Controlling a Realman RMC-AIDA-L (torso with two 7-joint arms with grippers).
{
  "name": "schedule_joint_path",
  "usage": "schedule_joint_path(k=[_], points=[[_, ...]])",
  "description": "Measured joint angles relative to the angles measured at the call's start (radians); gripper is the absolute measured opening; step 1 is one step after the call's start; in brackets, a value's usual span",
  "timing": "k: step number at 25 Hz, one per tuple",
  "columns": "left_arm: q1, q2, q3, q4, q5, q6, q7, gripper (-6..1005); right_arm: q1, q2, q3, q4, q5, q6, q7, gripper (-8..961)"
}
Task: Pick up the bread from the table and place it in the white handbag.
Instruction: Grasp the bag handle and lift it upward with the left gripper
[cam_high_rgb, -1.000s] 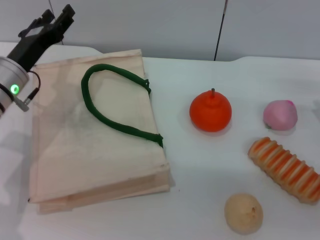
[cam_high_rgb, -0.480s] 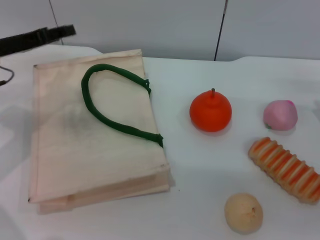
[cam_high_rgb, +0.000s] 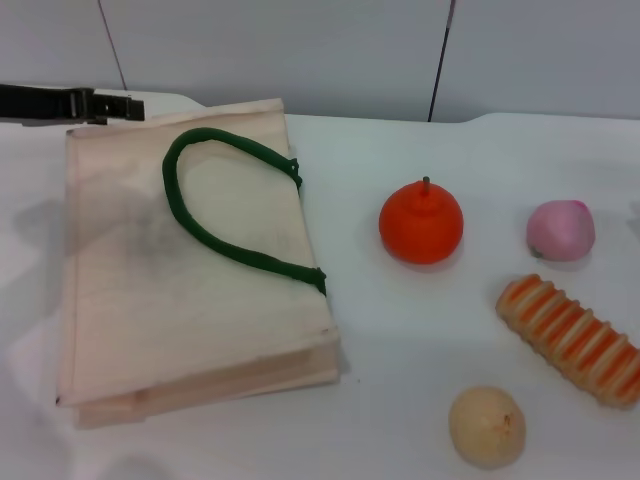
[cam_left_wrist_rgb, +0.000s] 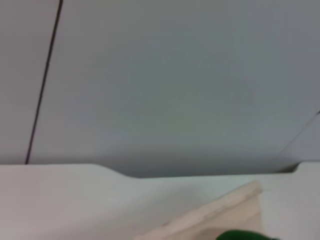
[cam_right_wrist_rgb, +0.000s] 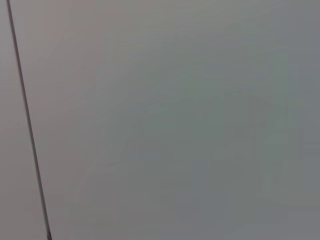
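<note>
The bread (cam_high_rgb: 572, 338), a ridged loaf with orange and cream stripes, lies on the white table at the right. The white handbag (cam_high_rgb: 150, 290), a flat cream tote with a dark green handle (cam_high_rgb: 230, 210), lies at the left. My left gripper (cam_high_rgb: 128, 105) is black and hangs level over the bag's far left corner, far from the bread. A corner of the bag (cam_left_wrist_rgb: 225, 210) and a bit of green handle (cam_left_wrist_rgb: 242, 235) show in the left wrist view. My right gripper is out of view; the right wrist view shows only a grey wall.
An orange fruit (cam_high_rgb: 421, 223) sits mid-table, a pink ball (cam_high_rgb: 560, 230) at the far right, and a small tan ball (cam_high_rgb: 486, 427) near the front, just left of the bread. A grey wall stands behind the table (cam_high_rgb: 420, 330).
My left arm has swung down over the bag's far left corner; only the gripper's tip now shows, lying level at the far left. The bread and the bag have not moved.
</note>
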Motion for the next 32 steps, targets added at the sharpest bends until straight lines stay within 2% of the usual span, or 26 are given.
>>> schedule_joint_path(k=[10, 19, 25, 32], points=[[-0.033, -0.002, 0.0, 0.142, 0.101, -0.141, 0.041, 682, 0.005, 0.0, 0.014, -0.001, 0.0, 0.0, 0.0, 885], [-0.032, 0.003, 0.0, 0.223, 0.103, -0.261, 0.059, 653, 0.009, 0.002, 0.014, 0.0, 0.0, 0.0, 0.002, 884], [-0.035, -0.007, -0.002, 0.262, 0.103, -0.326, 0.095, 625, 0.009, 0.002, 0.014, 0.0, 0.0, 0.0, 0.002, 884], [-0.027, 0.004, -0.002, 0.332, 0.069, -0.367, 0.134, 591, 0.012, 0.002, 0.014, 0.001, 0.0, 0.006, 0.002, 885]])
